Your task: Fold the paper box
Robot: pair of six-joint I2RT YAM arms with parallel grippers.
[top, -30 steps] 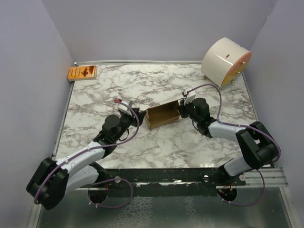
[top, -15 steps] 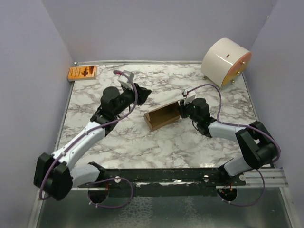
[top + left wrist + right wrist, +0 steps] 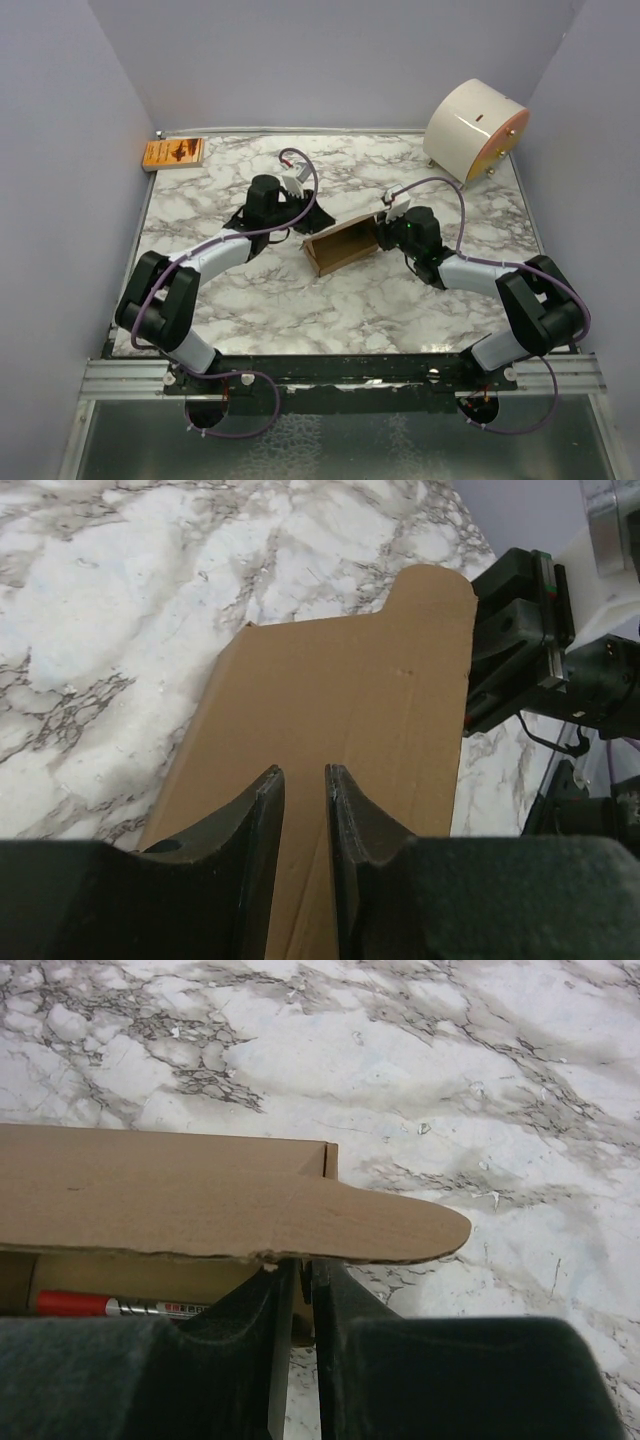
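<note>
From above, the paper box [image 3: 343, 246] is seen near the middle of the marbled tabletop [image 3: 300, 300], a brown open carton set at a slant. The left arm [image 3: 215, 250] is stretched across the tabletop with the left jaws held just beside the box's far left edge. The right arm [image 3: 470, 270] is reached in from the other side, and the right jaws are set against the box's right end. An orange packet [image 3: 174, 153] is placed at the far left corner and a white cylinder [image 3: 475, 130] at the far right corner, both well apart from the box. In the left wrist view a flat brown panel [image 3: 350, 700] of the box is seen beyond the two dark fingers [image 3: 262, 820]. The left jaws are parted by a narrow gap and nothing is held between them. In the right wrist view a rounded flap [image 3: 380, 1230] is spread just above the fingers [image 3: 345, 1300]. The right jaws are drawn almost together, with only a thin slit showing, and whether cardboard is pinched there cannot be told. A red and silver pen [image 3: 110, 1306] is seen inside the box, under the flap.
</note>
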